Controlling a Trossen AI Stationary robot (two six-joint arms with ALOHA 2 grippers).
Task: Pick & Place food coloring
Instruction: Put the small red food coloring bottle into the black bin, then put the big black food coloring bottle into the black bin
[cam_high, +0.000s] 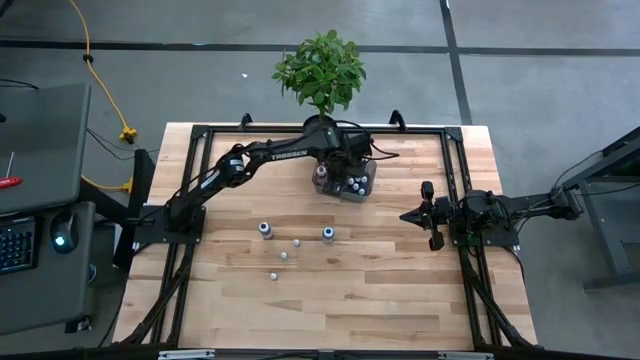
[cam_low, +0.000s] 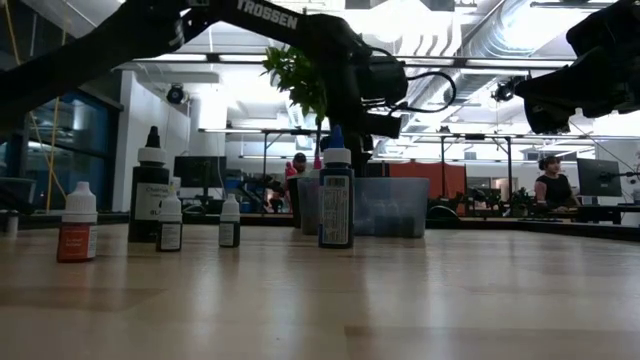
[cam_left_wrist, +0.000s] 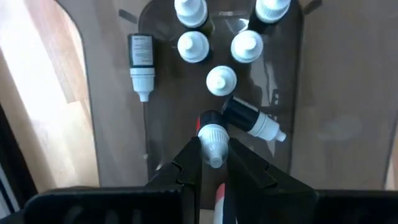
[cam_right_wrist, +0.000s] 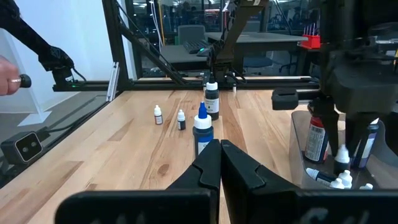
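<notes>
Overhead, white "TROSSEN" lettering runs along the dark left arm, which stretches across the wooden table (cam_high: 380, 290) to the clear rectangular plastic bin (cam_high: 366, 186). Its left gripper (cam_left_wrist: 214, 157) hangs above the bin, fingers pinching a tiny white-capped food coloring bottle (cam_left_wrist: 213, 140) over others inside. Five more small bottles (cam_high: 283, 255) stand mid-table. The right gripper (cam_right_wrist: 220, 155), fingers pressed together, hovers at the right edge.

I see a pale wood-grain table (cam_high: 380, 290) framed in black, a clear bin (cam_left_wrist: 124, 124) of white-capped bottles, and a blue-capped bottle (cam_low: 336, 195) with a dark blue body. One small bottle (cam_low: 76, 225) carries an orange-red label. The plant (cam_high: 320, 68) is green.
</notes>
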